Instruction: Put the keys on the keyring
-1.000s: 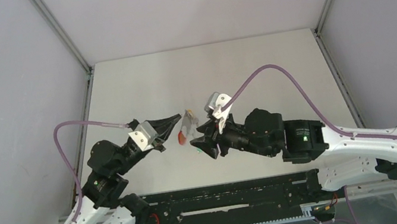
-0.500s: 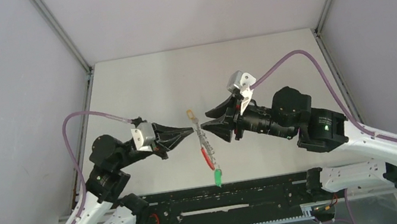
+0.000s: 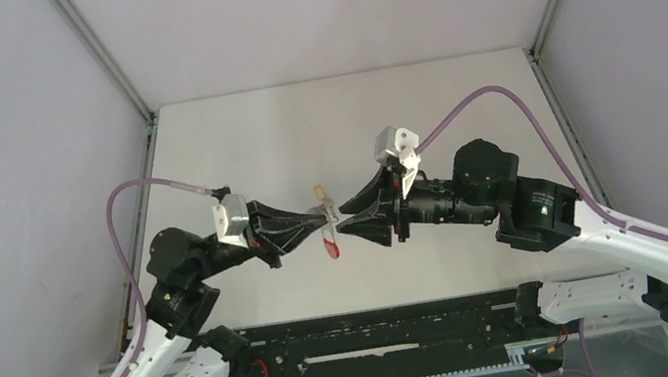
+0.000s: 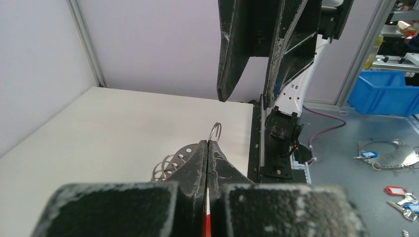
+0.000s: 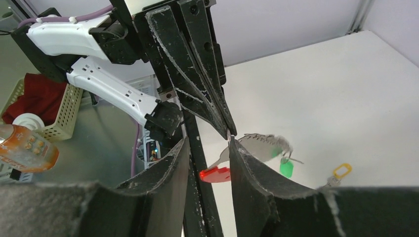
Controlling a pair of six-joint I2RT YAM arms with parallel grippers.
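One slip looms: the left gripper [image 3: 321, 217] pinches the thin grey metal keyring [image 3: 331, 243] with its red-headed key; the right gripper [image 3: 343, 220], jaws apart, could bump it loose.

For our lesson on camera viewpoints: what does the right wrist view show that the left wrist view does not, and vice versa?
Right wrist only: the green-headed key by the keyring and the yellow-headed key lying on the table. Left wrist only: the ring's small wire loops and a blue bin beyond the table. Both: the left gripper shut on the keyring, with the right gripper open and facing it.
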